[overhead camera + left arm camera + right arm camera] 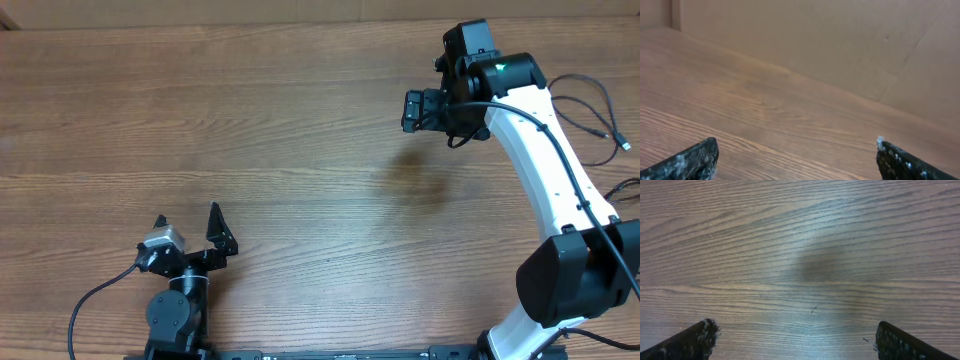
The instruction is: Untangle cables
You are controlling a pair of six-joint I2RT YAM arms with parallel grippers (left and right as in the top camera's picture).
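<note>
We see the cables (608,105) lying in loose loops at the surface's (250,120) right edge. Our left tool (188,222) and right tool (795,340) both gape wide, gripping nothing.

Wood-grain table (250,150), thin black cables (608,108) at its right edge
</note>
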